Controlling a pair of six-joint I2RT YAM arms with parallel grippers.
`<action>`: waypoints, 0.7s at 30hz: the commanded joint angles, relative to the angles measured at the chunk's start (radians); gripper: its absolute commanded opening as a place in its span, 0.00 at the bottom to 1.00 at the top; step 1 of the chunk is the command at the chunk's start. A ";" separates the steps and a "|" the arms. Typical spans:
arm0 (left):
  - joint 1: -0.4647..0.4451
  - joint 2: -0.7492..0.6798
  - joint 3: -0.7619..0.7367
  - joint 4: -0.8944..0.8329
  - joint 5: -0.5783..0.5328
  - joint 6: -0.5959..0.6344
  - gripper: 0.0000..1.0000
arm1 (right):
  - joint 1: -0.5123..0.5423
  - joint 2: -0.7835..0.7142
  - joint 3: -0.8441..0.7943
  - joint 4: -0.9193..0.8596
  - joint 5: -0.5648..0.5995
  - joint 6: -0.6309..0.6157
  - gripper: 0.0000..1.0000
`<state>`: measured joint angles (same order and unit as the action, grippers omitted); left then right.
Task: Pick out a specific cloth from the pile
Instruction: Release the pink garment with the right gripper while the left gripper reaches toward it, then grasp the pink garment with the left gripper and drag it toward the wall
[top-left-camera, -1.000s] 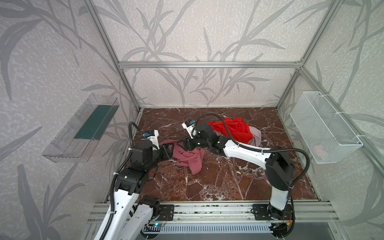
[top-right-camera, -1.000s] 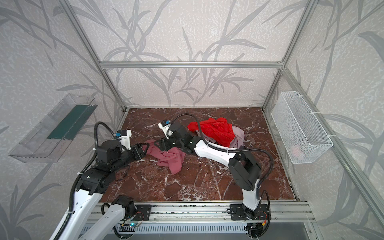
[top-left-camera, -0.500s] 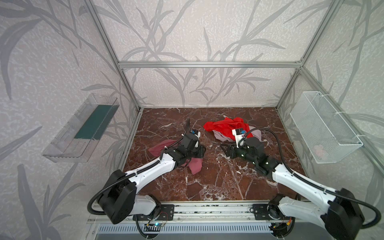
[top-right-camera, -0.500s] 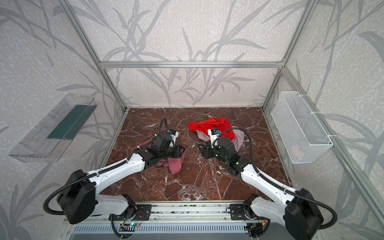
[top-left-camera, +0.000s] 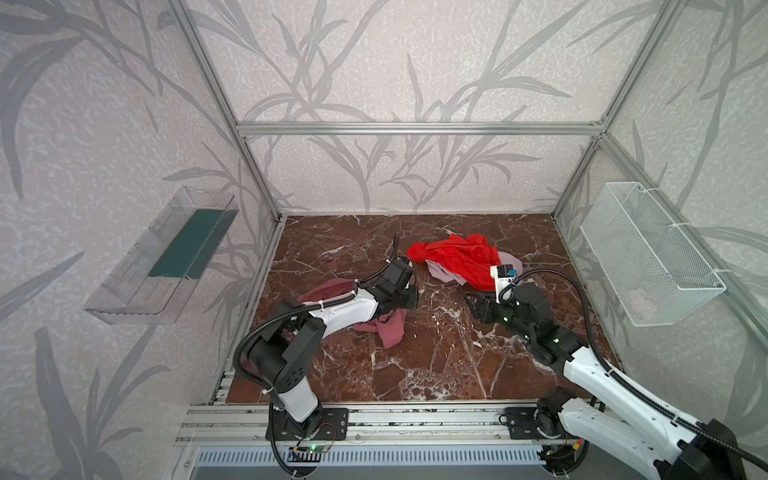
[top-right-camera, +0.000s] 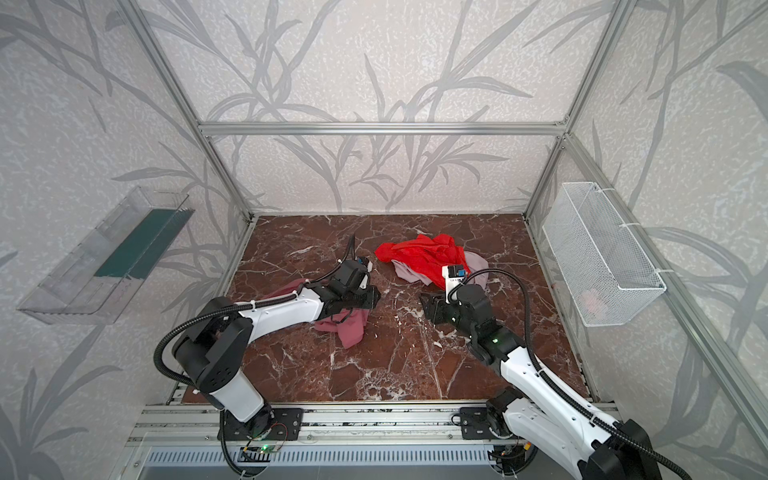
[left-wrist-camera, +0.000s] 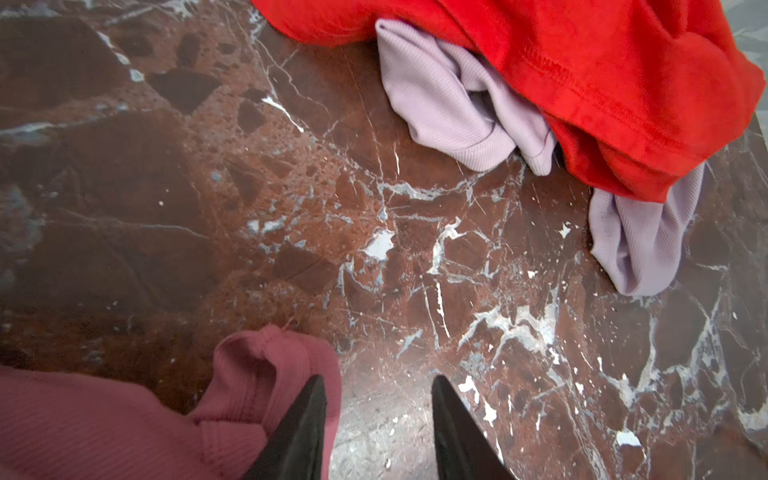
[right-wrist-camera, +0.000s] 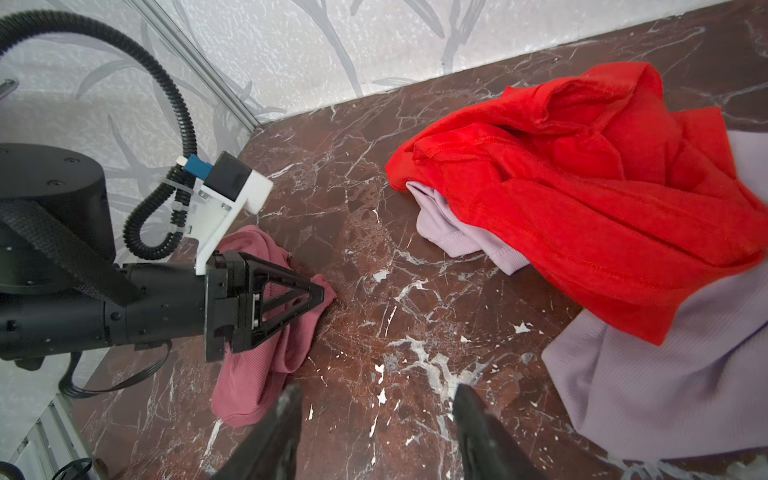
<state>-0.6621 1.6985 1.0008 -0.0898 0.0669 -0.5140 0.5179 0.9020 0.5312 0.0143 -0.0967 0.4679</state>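
Observation:
The cloth (top-left-camera: 390, 330), dusty-rose and ribbed, lies crumpled on the marble floor left of centre in both top views (top-right-camera: 351, 328), partly under my left arm. My left gripper (left-wrist-camera: 377, 380) is open just above the floor at the cloth's right edge. One finger lies over that edge, and only a thin strip of the fabric (left-wrist-camera: 124, 415) reaches into the gap. The pile (top-left-camera: 457, 259), a red cloth over a pale lilac one (left-wrist-camera: 449, 104), sits further back. My right gripper (right-wrist-camera: 378, 390) is open over bare floor between the pile (right-wrist-camera: 582, 187) and the cloth (right-wrist-camera: 257, 365).
A clear plastic bin (top-left-camera: 166, 257) with a green lining hangs on the left wall. A white wire basket (top-left-camera: 648, 253) with something pale pink inside hangs on the right wall. Aluminium frame posts stand at the floor's corners.
A second ago my right gripper reached across to the rose cloth and the left arm was drawn back. Now the left gripper is at the cloth and the right has pulled back rightward.

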 joint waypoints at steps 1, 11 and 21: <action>-0.005 0.034 0.055 -0.070 -0.072 0.032 0.41 | -0.006 0.021 -0.010 0.017 -0.010 0.005 0.58; -0.019 0.068 0.102 -0.194 -0.139 0.043 0.45 | -0.017 0.069 -0.007 0.047 -0.025 -0.002 0.58; -0.050 0.108 0.117 -0.241 -0.178 0.048 0.46 | -0.030 0.069 -0.037 0.088 -0.046 0.020 0.58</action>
<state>-0.7048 1.7912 1.0916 -0.2905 -0.0742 -0.4709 0.4942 0.9741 0.5083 0.0608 -0.1272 0.4751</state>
